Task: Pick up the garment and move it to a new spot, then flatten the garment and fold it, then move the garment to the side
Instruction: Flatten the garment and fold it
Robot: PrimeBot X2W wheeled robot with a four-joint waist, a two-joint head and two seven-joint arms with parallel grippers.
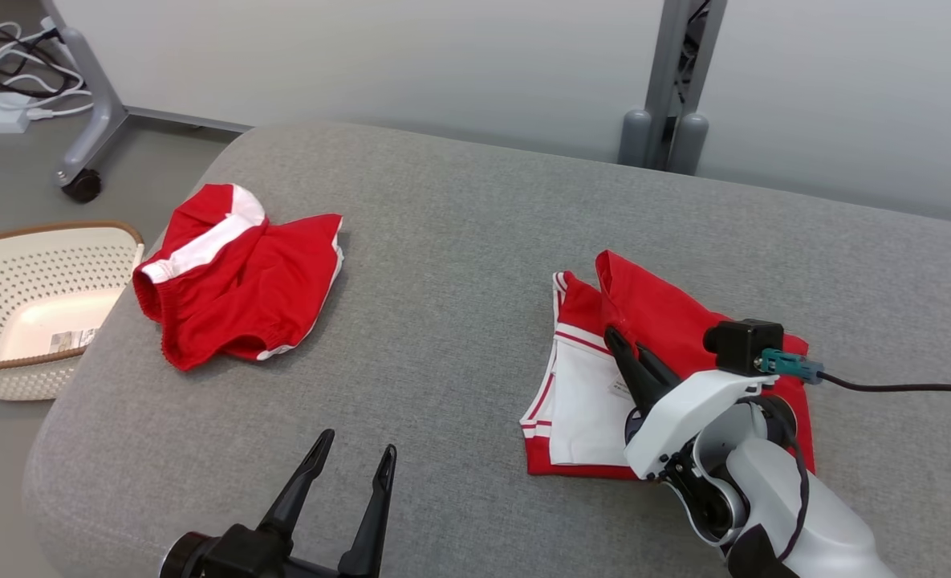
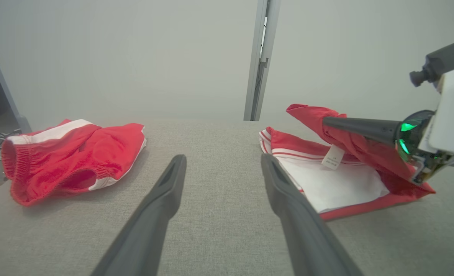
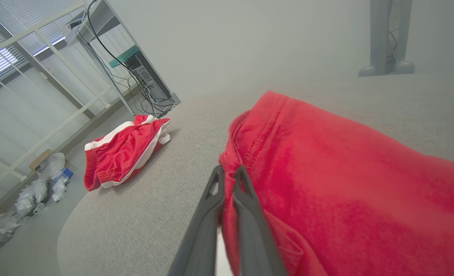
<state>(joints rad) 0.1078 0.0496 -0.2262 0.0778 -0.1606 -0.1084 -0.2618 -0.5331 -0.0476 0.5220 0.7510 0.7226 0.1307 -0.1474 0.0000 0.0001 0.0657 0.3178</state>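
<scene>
Right gripper (image 3: pixel 230 171), pinched shut on the raised flap of the red-and-white knit garment (image 1: pixel 579 393) lying beneath it on the grey fabric table (image 1: pixel 459 241): I would carry that flap low and taut over the white panel, left gripper (image 1: pixel 359 443) spread aside.

2 pieces lie on the table (image 1: pixel 459 201). The garment (image 1: pixel 579 401) is directly under the right gripper (image 1: pixel 626 339), to the right of the left gripper (image 1: pixel 358 441). The 2nd garment (image 1: pixel 234 281) lies ahead and left of the left gripper. Further left, beyond the table's edge, sits a basket (image 1: pixel 50 229).
</scene>
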